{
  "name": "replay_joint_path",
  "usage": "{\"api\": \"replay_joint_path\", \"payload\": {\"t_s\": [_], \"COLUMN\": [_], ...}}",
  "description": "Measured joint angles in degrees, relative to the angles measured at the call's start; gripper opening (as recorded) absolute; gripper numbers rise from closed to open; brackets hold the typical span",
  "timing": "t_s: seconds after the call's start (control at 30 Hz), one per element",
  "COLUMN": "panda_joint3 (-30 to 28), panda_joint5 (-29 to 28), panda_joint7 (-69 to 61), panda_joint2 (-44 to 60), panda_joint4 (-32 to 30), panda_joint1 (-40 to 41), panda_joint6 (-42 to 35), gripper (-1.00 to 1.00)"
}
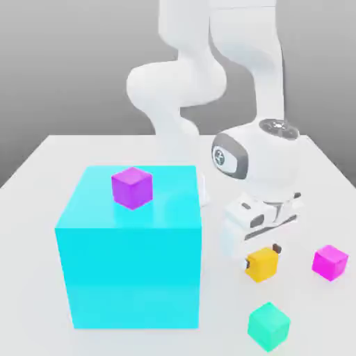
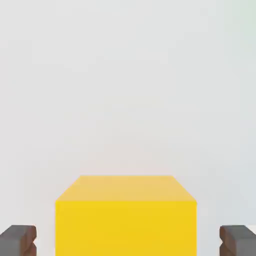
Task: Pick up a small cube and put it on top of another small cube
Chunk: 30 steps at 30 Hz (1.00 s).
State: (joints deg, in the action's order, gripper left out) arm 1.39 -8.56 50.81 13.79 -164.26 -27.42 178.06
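Yellow-orange and plain, the small cube (image 1: pixel 263 264) sits on the white table (image 1: pixel 42 167) in the lower right of the exterior frame, just beyond the right-hand corner of the big cyan block (image 1: pixel 128 247). The gripper (image 1: pixel 263 256) is down over it, hanging from the white arm (image 1: pixel 247 156) that fills the upper middle of the frame. In the hand view the cube (image 2: pixel 125 215) sits square in the lower centre, with a dark fingertip (image 2: pixel 19 240) in the lower left corner and its partner in the lower right. A strip of pale table shows between each pad and the cube's sides — so the jaws straddle the cube but are parted, not yet touching it, and nothing is held.

By my reading this is the grasp step: the hand is placed and the squeeze is not finished. The next move calls for drawing the fingers in evenly until both pads press the cube's opposite faces, then lifting straight up so that it does not slip or twist.

Three other small cubes are candidates for the base. A teal-green cube (image 1: pixel 268 325) lies near the bottom right of the exterior frame, a magenta cube (image 1: pixel 329 262) at the right edge, and a second magenta cube (image 1: pixel 131 187) on top of the cyan block. Which one is meant, I cannot tell.
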Motion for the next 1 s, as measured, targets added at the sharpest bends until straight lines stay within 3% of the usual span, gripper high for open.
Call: {"api": "replay_joint_path", "payload": {"t_s": [0.27, 0.57, 0.77, 1.0], "panda_joint3": [1.33, 4.53, 2.47, 1.90], "panda_joint5": [0.42, 8.76, 5.88, 6.47], "panda_joint7": [-0.50, -6.99, -16.64, -32.33], "panda_joint2": [-2.39, -15.47, -13.58, -9.58], "panda_joint4": [-0.28, -2.31, 5.79, 16.69], "panda_joint1": [1.28, 2.22, 5.63, 9.70], "panda_joint6": [-1.96, -13.10, -19.28, -26.27], "gripper": [-1.00, -1.00, -1.00, -1.00]}}
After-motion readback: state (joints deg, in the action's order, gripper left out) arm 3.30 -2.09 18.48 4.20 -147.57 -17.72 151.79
